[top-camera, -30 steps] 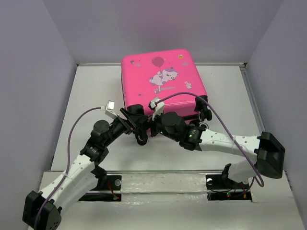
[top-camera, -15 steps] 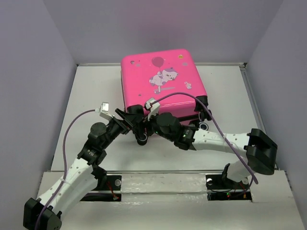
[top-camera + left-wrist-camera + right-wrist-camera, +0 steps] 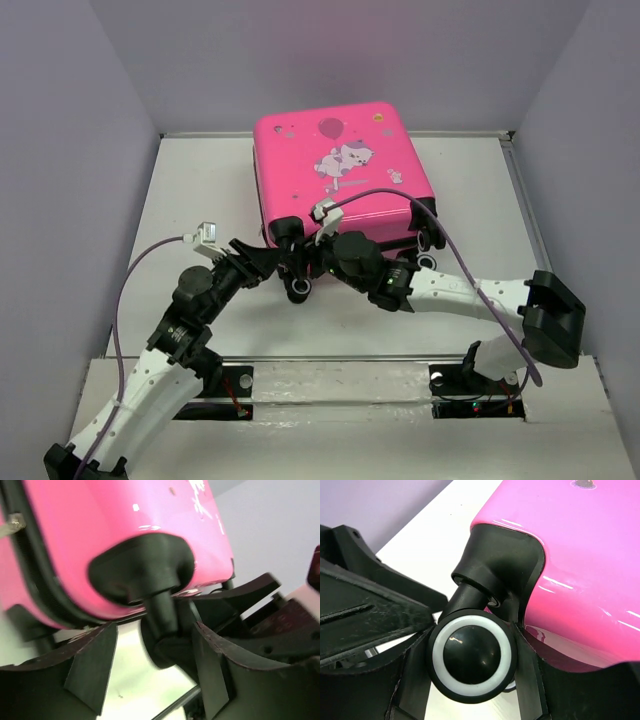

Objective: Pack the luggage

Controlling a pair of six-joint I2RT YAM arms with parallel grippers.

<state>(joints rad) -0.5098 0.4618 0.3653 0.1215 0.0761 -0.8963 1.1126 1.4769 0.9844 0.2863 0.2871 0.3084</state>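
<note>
The luggage (image 3: 335,170) is a hot-pink hard-shell suitcase lying shut on the white table, cartoon print facing up. Both grippers meet at its near-left corner. My right gripper (image 3: 303,268) (image 3: 470,680) is shut on the black-and-white wheel (image 3: 471,655) (image 3: 298,289), with a finger pressed against each side. My left gripper (image 3: 270,262) (image 3: 152,672) reaches in from the left, open. The same wheel's dark stem (image 3: 162,612) stands between its fingers, with a bright gap beside the left finger (image 3: 92,670). The pink shell (image 3: 115,525) (image 3: 585,565) fills the top of both wrist views.
Two more wheels (image 3: 428,241) stick out at the luggage's near-right corner. White walls close the table on the left, back and right. A metal rail (image 3: 330,370) runs along the near edge. Purple cables loop over both arms.
The right gripper has closed onto the wheel. The left gripper's fingers have narrowed, and the left arm has pulled slightly back and to the left.
</note>
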